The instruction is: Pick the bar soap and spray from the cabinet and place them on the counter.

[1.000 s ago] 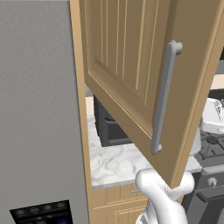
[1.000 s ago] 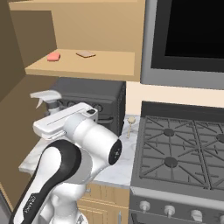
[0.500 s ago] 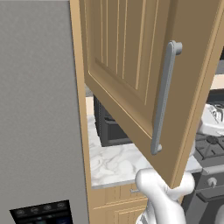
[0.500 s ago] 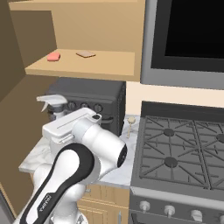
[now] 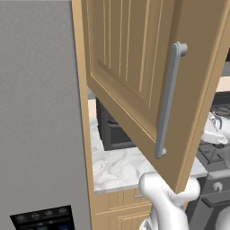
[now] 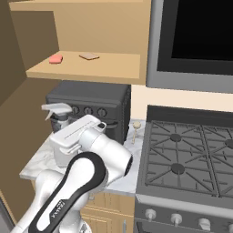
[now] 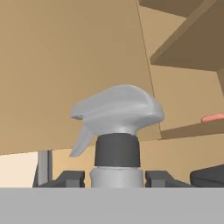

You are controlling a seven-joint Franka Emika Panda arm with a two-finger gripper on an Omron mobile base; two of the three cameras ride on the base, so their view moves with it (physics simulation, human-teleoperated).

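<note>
1. since a second ago: arm and spray (image 6: 58, 119) lowered and drawn toward the base.
2. gripper (image 7: 117, 178): fingers (image 7: 70, 178) clamped on the spray's neck, one each side; trigger head above them.
3. soap (image 6: 55, 58): on cabinet (image 6: 86, 68) shelf, well above the fingers.
4. counter (image 6: 38, 161): below the held spray.

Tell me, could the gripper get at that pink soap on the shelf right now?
Probably not yet. The gripper is shut on the spray, low over the counter. The soap lies on the open cabinet shelf with nothing before it, so the way looks free afterwards.
</note>
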